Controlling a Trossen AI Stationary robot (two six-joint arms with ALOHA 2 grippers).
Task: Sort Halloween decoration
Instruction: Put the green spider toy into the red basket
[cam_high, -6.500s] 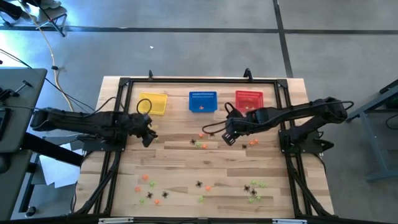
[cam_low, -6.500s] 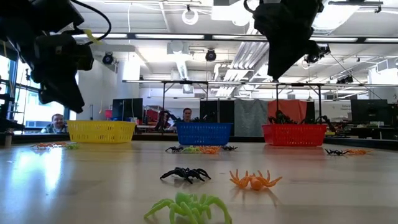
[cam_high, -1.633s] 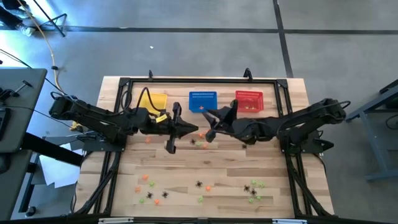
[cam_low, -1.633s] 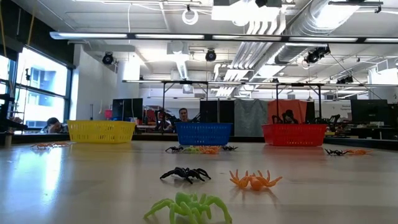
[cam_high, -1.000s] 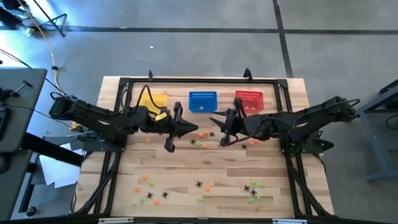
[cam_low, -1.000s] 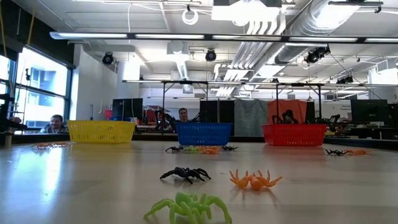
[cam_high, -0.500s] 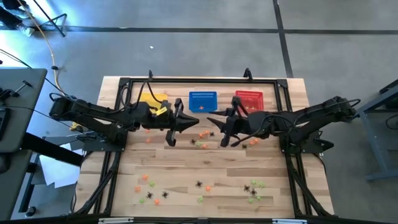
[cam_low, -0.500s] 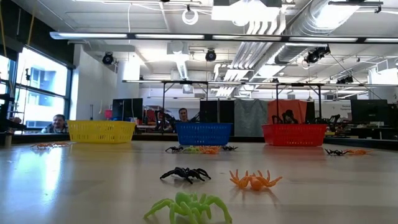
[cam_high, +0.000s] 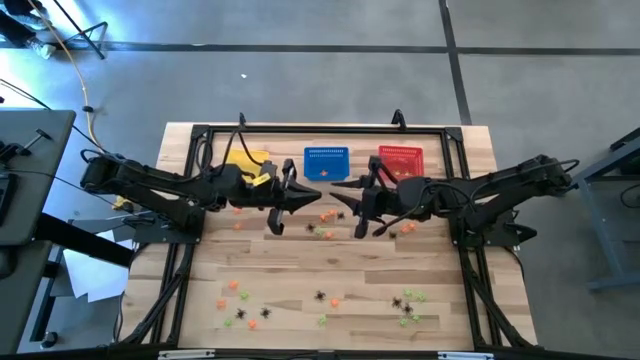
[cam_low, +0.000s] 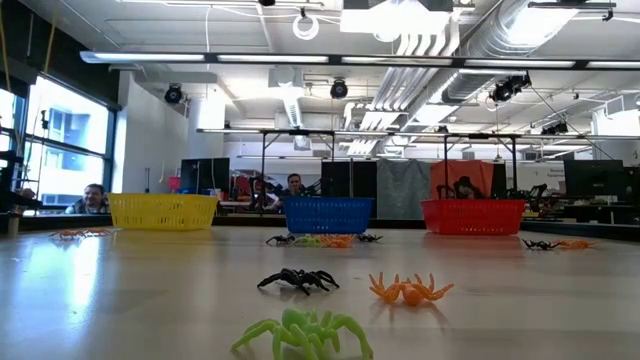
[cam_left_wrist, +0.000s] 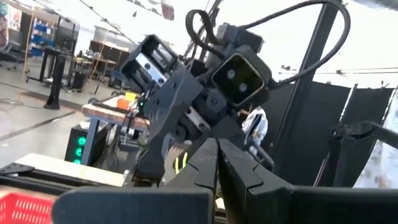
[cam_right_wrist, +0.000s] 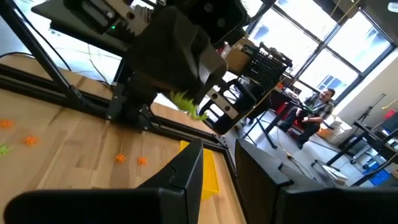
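Overhead, pale wooden table (cam_high: 300, 270) (tiny trinkets (cam_high: 322, 229) scattered), left fingers (cam_left_wrist: 214, 163) pressed together, right fingers (cam_right_wrist: 186, 168) slightly parted.

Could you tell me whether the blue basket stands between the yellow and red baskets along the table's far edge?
Yes, in the high view the blue basket sits between the yellow basket and the red basket.

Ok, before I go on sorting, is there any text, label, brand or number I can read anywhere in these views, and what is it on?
No readable text in any view.
Baskets, yellow basket, blue basket, red basket: no labels visible.
Table: bare wood, no markings.
Hanging sign in the room, seen from the left wrist view: too blurred to read.
Right arm's camera housing: no legible brand.
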